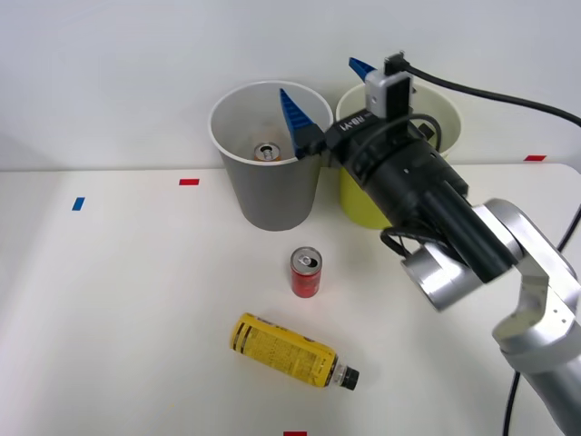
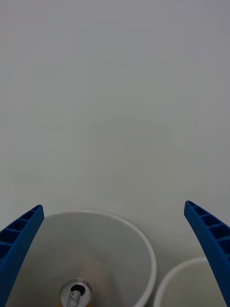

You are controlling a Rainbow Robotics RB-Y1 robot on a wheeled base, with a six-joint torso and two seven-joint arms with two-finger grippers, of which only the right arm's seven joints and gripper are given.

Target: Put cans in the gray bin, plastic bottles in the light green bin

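My right gripper (image 1: pixel 327 91) hangs open above the far rims of the two bins, with nothing between its blue fingers (image 1: pixel 295 113). The gray bin (image 1: pixel 272 195) stands at the back centre and holds an orange can (image 1: pixel 266 152) upright at its bottom. Touching its right side is the light green bin (image 1: pixel 359 202), partly hidden by my wrist. A short red can (image 1: pixel 306 272) stands in front of the gray bin. Nearer me a yellow-labelled plastic bottle (image 1: pixel 286 350) lies on its side, black cap to the right. In the wrist view my gripper (image 2: pixel 113 206) spans the gray bin (image 2: pixel 143 249), the can (image 2: pixel 75 292) and the green bin's rim (image 2: pixel 175 276).
The white table (image 1: pixel 118 300) carries small tape marks: blue (image 1: pixel 78 203) at the left, red (image 1: pixel 189 182) near the gray bin, red (image 1: pixel 295 434) at the front edge and red (image 1: pixel 535 158) at the far right. A black cable (image 1: pixel 490 94) trails from my wrist.
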